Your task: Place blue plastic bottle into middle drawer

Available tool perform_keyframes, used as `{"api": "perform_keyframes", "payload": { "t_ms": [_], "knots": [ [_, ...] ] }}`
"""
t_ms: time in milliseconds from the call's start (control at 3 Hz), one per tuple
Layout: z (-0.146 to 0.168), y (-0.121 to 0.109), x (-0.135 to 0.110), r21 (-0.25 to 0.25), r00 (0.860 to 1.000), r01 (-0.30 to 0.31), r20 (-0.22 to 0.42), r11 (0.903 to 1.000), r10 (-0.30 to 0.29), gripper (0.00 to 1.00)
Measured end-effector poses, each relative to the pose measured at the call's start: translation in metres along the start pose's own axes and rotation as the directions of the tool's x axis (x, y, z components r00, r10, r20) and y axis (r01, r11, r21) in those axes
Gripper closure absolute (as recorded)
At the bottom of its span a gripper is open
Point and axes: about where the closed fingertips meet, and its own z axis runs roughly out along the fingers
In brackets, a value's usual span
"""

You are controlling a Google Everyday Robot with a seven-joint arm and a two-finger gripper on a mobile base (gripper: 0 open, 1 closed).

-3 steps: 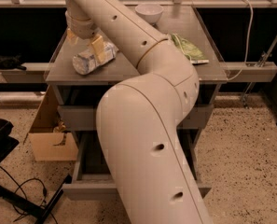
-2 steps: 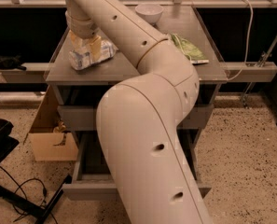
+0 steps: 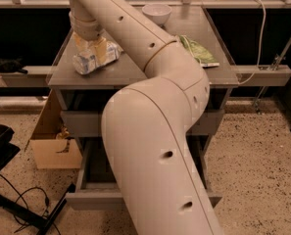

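The blue plastic bottle [image 3: 97,59], clear with a pale blue-and-white label, lies tilted at the left of the grey cabinet top [image 3: 130,72]. My gripper [image 3: 90,50] comes down from above, and its yellowish fingers [image 3: 101,49] are closed around the bottle's middle. The middle drawer [image 3: 92,173] stands pulled out low in the cabinet. Its dark floor shows at the left, and my big beige arm [image 3: 155,146] hides the rest of it.
A small white bowl [image 3: 157,13] stands at the back of the top and a green-and-white snack bag [image 3: 199,50] lies at its right. A closed drawer front [image 3: 81,124] sits above the open drawer. A cardboard box [image 3: 52,143] and black chair base [image 3: 3,151] stand at the left.
The gripper closed around the bottle, and the bottle has tilted and shifted slightly to the right.
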Motion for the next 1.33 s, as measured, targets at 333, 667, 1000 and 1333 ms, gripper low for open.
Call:
{"api": "perform_keyframes", "payload": {
  "t_ms": [333,667,1000,1333],
  "knots": [
    [0.0,0.0,0.0,0.0,1.0,0.0,0.0,1.0,0.0,1.0],
    [-0.017,-0.003,0.004,0.035,0.998,-0.013,-0.057,0.9993,0.015,1.0],
    [-0.061,0.008,0.015,0.14,0.988,-0.074,-0.126,0.9874,0.092,1.0],
    [-0.146,0.04,0.008,0.337,0.959,-0.176,-0.155,0.9248,0.239,1.0]
  ]
}}
